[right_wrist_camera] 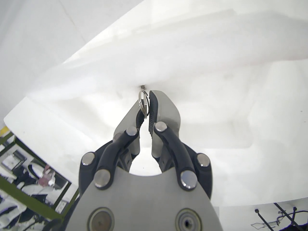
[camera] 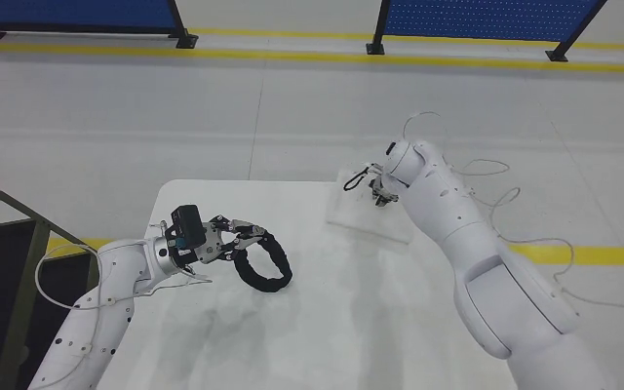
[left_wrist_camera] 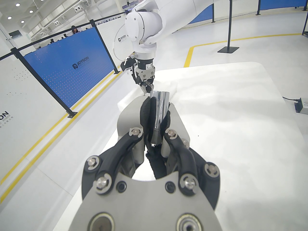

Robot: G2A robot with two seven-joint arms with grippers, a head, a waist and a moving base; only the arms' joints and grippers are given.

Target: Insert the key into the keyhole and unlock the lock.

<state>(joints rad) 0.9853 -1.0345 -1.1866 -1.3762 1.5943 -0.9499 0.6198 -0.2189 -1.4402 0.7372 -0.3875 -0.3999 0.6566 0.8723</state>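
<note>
The lock is a black cable loop (camera: 265, 268) with a chrome cylinder (left_wrist_camera: 160, 106). My left gripper (camera: 237, 241) is shut on it and holds it above the left part of the white table (camera: 390, 322), the cylinder standing up between the pads (left_wrist_camera: 157, 114). My right gripper (right_wrist_camera: 144, 98) is at the table's far side, over a white foam pad (camera: 356, 222), and is shut on the key's metal ring (right_wrist_camera: 143, 104). A small dark bit of the key (right_wrist_camera: 142, 87) pokes out past the fingertips, at the foam. The left wrist view shows the right gripper (left_wrist_camera: 146, 88) just beyond the cylinder's top.
A small black box with a cable (left_wrist_camera: 302, 105) lies at one table edge. A green metal frame (camera: 29, 234) stands beside the table on the left arm's side. Blue barrier panels (camera: 478, 18) line the floor beyond.
</note>
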